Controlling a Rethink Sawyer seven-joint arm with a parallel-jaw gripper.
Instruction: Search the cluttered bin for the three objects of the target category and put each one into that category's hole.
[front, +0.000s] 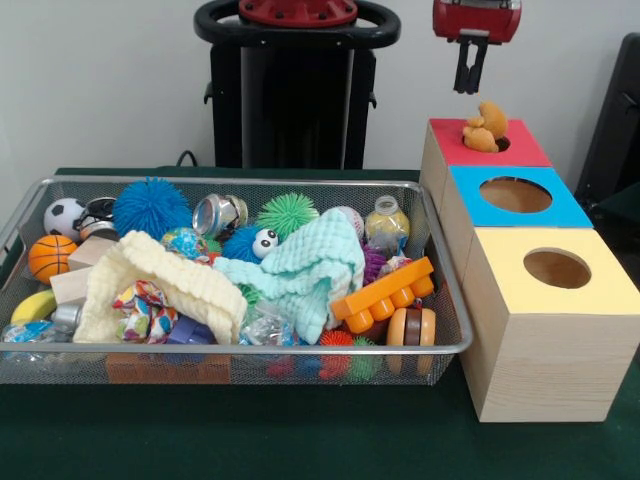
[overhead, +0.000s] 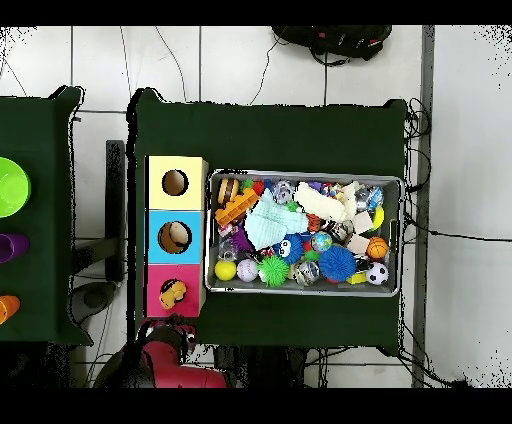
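Observation:
The wire mesh bin (front: 250, 181) is packed with toys and lies left of three boxes. A tan-brown plush toy (front: 485, 127) lies across the round hole (front: 503, 144) in the red-topped box (front: 520, 150), partly sticking up out of it. My gripper (front: 469, 82) hangs straight above the plush, apart from it, with its black fingers slightly spread and nothing between them. In the overhead view the plush (overhead: 172, 293) sits on the red box (overhead: 158, 300) beside the bin (overhead: 305, 177). I see no other plush animal in the bin; cloths cover part of it.
The blue-topped box (front: 570, 208) and the yellow-topped box (front: 600, 290) stand in a row in front of the red one. The bin holds spiky balls (front: 150, 205), a cream cloth (front: 170, 280), a mint cloth (front: 310, 265), small sports balls and an orange block (front: 385, 290).

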